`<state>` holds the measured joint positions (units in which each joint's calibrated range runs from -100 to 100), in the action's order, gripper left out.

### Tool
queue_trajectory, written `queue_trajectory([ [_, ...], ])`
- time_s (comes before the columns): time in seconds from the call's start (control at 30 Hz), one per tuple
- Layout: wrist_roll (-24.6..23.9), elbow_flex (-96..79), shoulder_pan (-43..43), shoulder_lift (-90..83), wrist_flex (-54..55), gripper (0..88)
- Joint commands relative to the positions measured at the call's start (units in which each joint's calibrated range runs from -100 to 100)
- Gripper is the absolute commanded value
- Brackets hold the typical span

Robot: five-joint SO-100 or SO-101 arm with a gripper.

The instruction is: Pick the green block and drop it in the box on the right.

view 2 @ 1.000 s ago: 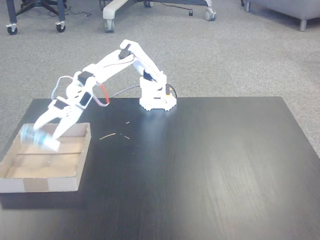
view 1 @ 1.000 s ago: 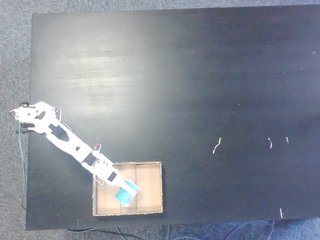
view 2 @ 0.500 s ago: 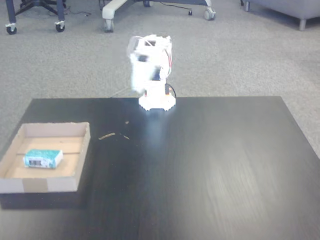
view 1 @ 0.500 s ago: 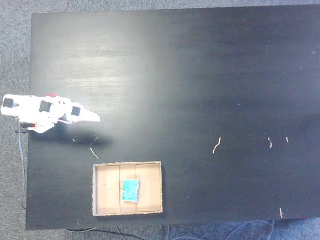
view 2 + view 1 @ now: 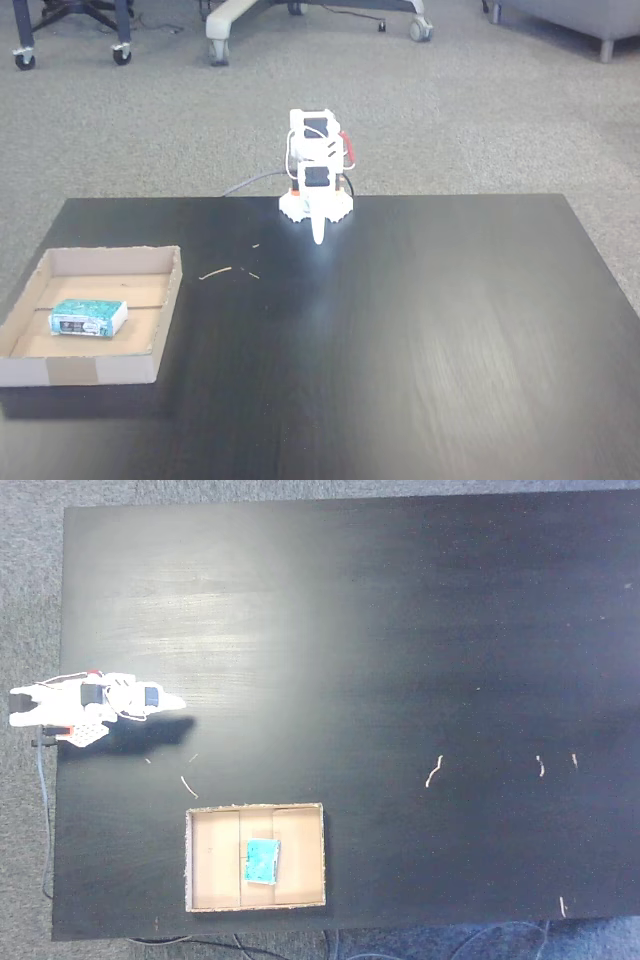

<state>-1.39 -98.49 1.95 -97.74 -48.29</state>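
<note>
- Black table (image 5: 400, 630), wide and mostly bare, a few pale scraps (image 5: 433, 771) scattered toward the right of the top-down fixed view.
- Tan cardboard box (image 5: 299, 825) near the lower edge of the table in that view; at the left edge in the front-facing fixed view (image 5: 165, 300). Low walls, flap seams across the floor.
- White arm folded back over its base at the table edge, gripper (image 5: 319, 236) pointing down toward the tabletop in the front-facing view, tip reaching right in the top-down view (image 5: 178, 702). Fingers together in one narrow point as far as can be made out, holding nothing.
- Green block (image 5: 263, 860) lying flat on the box floor, about mid-box in the top-down view, toward the left and nearer half in the front-facing view (image 5: 89, 317). Well apart from the gripper, with bare table and a box wall between.
- Handling, as a judgement: probably light and stiff, holding its shape under a pinch; likely smooth-faced, so a little slippery. Best taken across the short width, fingers on the two long sides, from above.
- Task apparently done: block inside the box, arm clear.
</note>
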Motion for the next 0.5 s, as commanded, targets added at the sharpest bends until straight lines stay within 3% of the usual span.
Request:
queue_trajectory([
  [0.0, -0.05, -1.42, 0.43, -0.31, 0.64, 0.1],
  [0.47, 3.42, -1.42, 4.18, -0.31, 0.72, 0.1],
])
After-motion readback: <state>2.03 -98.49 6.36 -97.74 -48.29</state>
